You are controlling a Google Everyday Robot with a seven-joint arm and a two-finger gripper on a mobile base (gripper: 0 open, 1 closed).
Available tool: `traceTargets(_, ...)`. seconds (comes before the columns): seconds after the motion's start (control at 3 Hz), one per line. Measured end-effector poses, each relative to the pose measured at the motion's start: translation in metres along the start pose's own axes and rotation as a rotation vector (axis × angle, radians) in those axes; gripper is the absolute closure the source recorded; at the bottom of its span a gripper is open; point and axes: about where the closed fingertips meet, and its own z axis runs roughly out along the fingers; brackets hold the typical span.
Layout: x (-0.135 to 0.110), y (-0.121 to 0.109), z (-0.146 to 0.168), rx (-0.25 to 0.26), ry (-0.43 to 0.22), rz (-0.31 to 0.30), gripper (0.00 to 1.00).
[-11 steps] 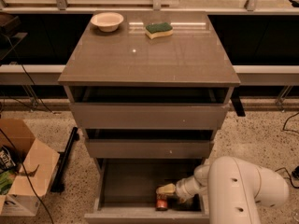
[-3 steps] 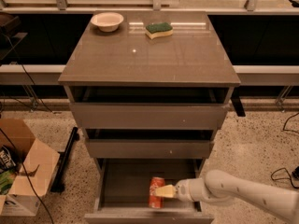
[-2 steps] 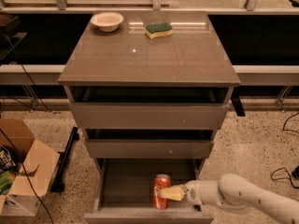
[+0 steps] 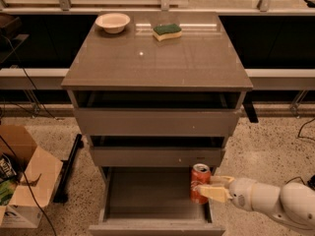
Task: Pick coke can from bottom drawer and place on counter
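Note:
The coke can [image 4: 199, 179], red with a silver top, stands upright in my gripper [image 4: 209, 187], above the right side of the open bottom drawer [image 4: 147, 195]. The gripper's cream fingers are shut on the can's lower right side. My white arm [image 4: 275, 200] reaches in from the lower right. The glossy grey-brown counter [image 4: 157, 53] tops the cabinet, well above the can.
A cream bowl [image 4: 112, 21] and a green-and-yellow sponge [image 4: 167, 31] sit at the back of the counter. The two upper drawers [image 4: 157, 122] are slightly open. An open cardboard box [image 4: 24, 181] stands on the floor at left. A rail runs behind the cabinet.
My gripper has lifted the can off the drawer floor and carried it up and to the right, toward the drawer's right edge. The arm has drawn back to the right.

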Motion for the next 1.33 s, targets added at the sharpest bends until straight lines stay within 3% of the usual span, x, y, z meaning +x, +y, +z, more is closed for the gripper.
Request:
traceTargets(0.33,-0.058,0.004,-0.067,0.068,-0.084,-0.151,1.00)
traceTargets(1.0,-0.217,0.051,-0.174,0.245,-0.138,-0.468,1.00)
traceTargets(1.33,-0.217,0.051,-0.174,0.245,-0.138,-0.468,1.00)
